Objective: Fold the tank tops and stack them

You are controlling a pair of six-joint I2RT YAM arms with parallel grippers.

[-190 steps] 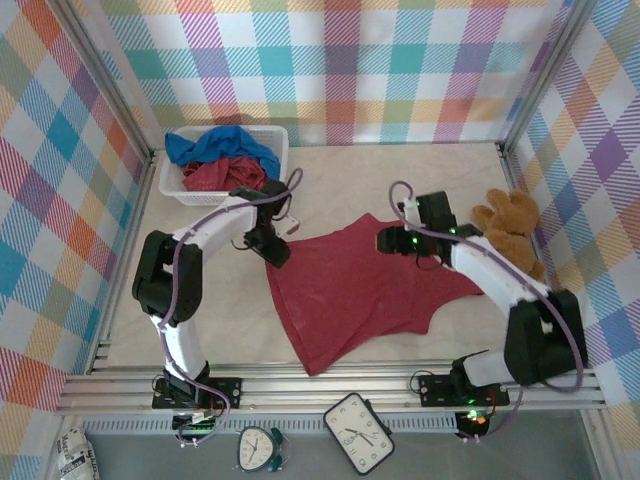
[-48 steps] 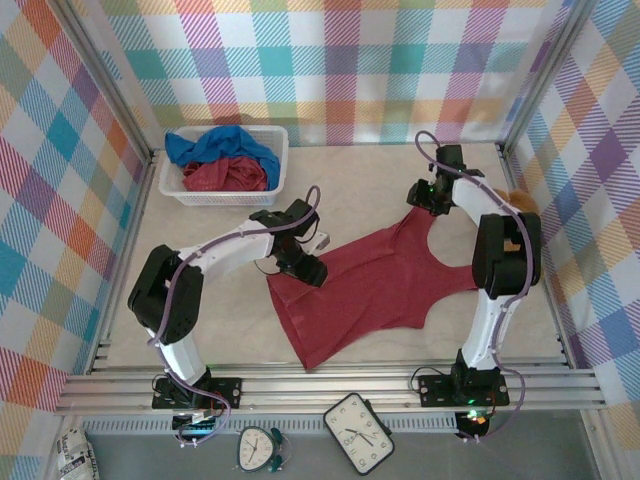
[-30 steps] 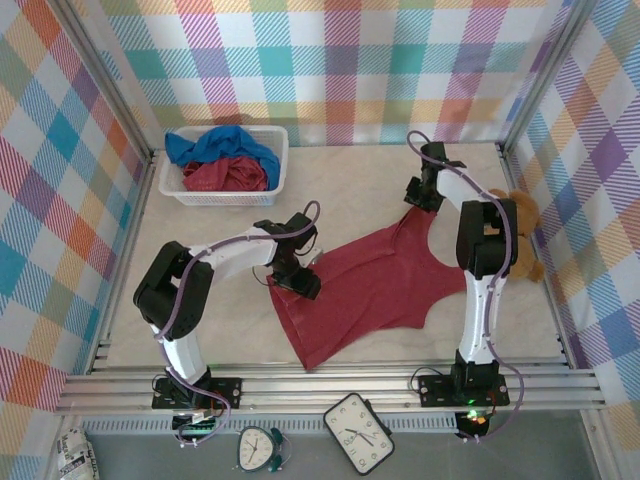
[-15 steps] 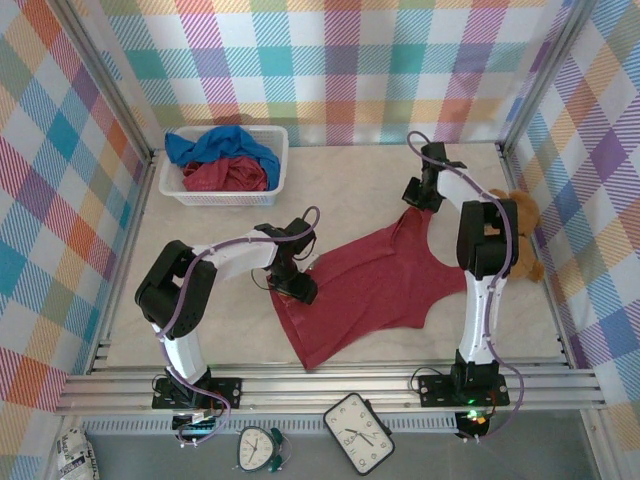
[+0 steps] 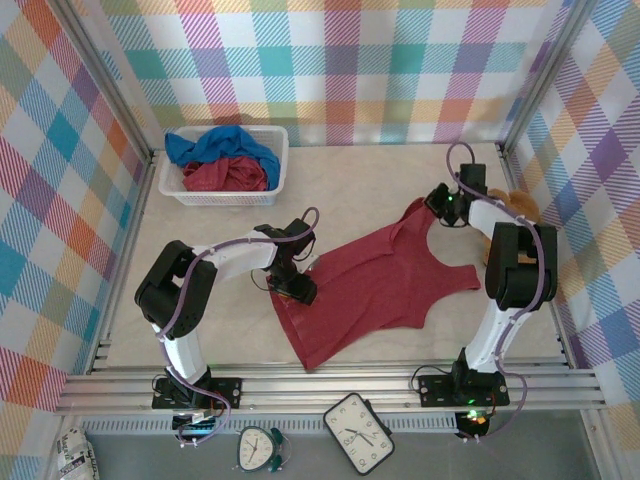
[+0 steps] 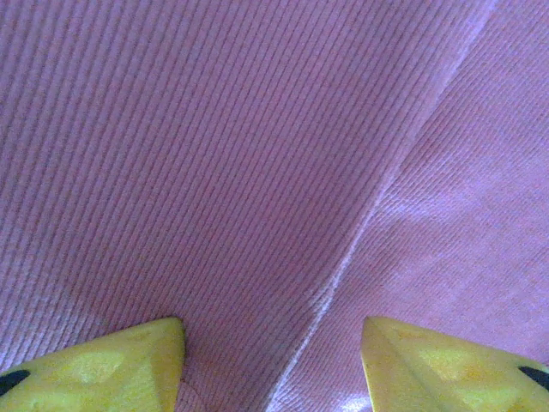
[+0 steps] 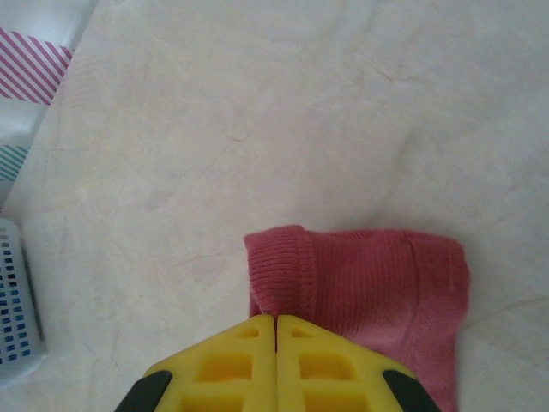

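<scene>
A dark red tank top [image 5: 375,290] lies spread across the middle of the table [image 5: 360,185], hem toward the near left, straps toward the far right. The left gripper [image 5: 298,288] is down at the top's left edge. In the left wrist view its two yellow fingers [image 6: 94,360] stand well apart, nothing between them, with ribbed red cloth [image 6: 214,154] directly beneath and a seam or fold line [image 6: 369,223] running diagonally between the tips.

The right gripper [image 5: 437,200] sits at the far-right end of the garment, at the tip of the upper strap. From the right wrist its fingers [image 7: 276,360] are pressed together, and the strap's ribbed end [image 7: 369,275], folded back on itself, runs in under the closed tips, so it appears pinched on that strap. Bare table [image 7: 257,112] lies beyond.

A blue tank top [image 5: 215,145] and a second dark red tank top [image 5: 225,175] are heaped in the white basket [image 5: 225,197] at the far left, well apart from both grippers. A brown teddy bear [image 5: 518,203] lies behind the right arm
</scene>
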